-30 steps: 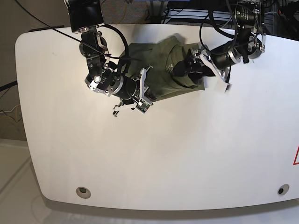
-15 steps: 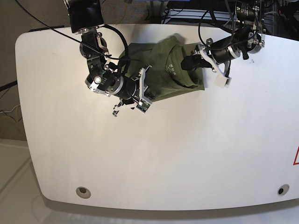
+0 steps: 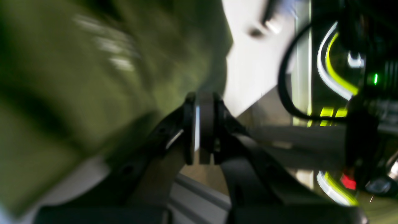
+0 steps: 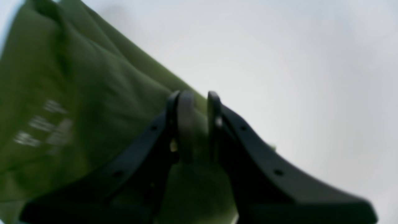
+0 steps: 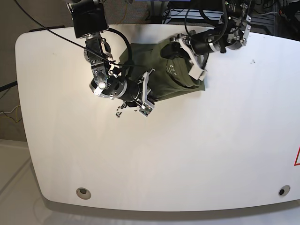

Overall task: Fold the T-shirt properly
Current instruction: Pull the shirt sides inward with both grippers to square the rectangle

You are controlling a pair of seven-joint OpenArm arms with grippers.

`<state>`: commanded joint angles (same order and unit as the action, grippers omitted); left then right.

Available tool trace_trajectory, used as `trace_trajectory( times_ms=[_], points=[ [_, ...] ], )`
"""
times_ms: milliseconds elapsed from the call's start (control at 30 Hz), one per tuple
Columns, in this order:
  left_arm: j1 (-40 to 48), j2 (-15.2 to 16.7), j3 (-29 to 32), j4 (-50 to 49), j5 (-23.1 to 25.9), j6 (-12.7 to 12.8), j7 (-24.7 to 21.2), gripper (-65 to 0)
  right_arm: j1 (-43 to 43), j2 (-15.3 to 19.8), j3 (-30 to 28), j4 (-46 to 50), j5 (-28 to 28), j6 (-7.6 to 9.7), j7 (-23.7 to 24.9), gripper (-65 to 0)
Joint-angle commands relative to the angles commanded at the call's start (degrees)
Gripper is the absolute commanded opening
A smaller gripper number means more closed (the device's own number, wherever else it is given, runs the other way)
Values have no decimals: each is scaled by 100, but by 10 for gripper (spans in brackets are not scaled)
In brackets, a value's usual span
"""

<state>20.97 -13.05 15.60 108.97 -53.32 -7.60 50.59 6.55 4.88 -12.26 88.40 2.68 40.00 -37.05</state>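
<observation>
The T-shirt [image 5: 164,70] lies bunched and partly folded at the far middle of the white table [image 5: 187,154], olive green, with its white neck label [image 5: 172,70] facing up near the right side of the bundle. The right gripper [image 5: 146,91] sits at the near-left edge of the cloth; in the right wrist view its two dark fingers [image 4: 183,124] stand narrow with only a slim gap, green fabric [image 4: 77,109] behind and under them, but I cannot tell if cloth is pinched. The left gripper [image 5: 187,51] hangs over the far-right part of the shirt; in the left wrist view its fingers [image 3: 189,130] are nearly closed with a light strip visible in the slim gap between them, shirt [image 3: 93,77] blurred to the left, table edge and cables [image 3: 329,71] to the right. Both wrist views are motion-blurred.
</observation>
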Motion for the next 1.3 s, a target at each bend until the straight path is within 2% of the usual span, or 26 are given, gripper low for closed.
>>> trace_trajectory(
  times_ms=[100, 267, 467, 567, 600, 700, 767, 967, 1033, 1167, 1300],
  points=[
    [0, 149, 88, 0, 246, 0, -18, -641, 0, 9, 0, -9, 0, -4, 0, -574],
    [18, 211, 105, -132, 712, -18, -18, -641, -35, 26, 0, -62, 0, -4, 0, -574],
    [-9, 193, 62, -703, 870, -79, -158, -641, -35, 26, 0, -281, 0, -4, 9, -574],
    [-132, 158, -9, -1037, 879, -475, -642, -641, -26, 26, 0, -413, -9, -4, 9, -574],
    [-167, 105, -18, -1187, 888, -677, -791, -641, -26, 26, 0, -457, -9, -4, 18, -574],
    [-237, -53, -18, -1547, 888, -1002, -941, -641, -18, 44, 0, -527, -9, -4, 114, -574],
    [-387, -62, -18, -1741, 888, -1108, -1037, -641, -35, 53, 9, -527, -9, -4, 167, -574],
    [-580, -193, -9, -2127, 976, -1178, -1116, -641, -35, 193, 9, -527, -9, -31, 167, -574],
    [-659, -193, -9, -2189, 1081, -1178, -1116, -641, -44, 211, 9, -527, -9, -127, 167, -574],
    [-844, -220, -9, -2215, 1345, -1187, -1116, -641, -123, 325, 9, -519, -9, -462, 167, -574],
    [-941, -229, -18, -2215, 1565, -1196, -1116, -641, -158, 369, 9, -510, -9, -725, 167, -574]
  ],
)
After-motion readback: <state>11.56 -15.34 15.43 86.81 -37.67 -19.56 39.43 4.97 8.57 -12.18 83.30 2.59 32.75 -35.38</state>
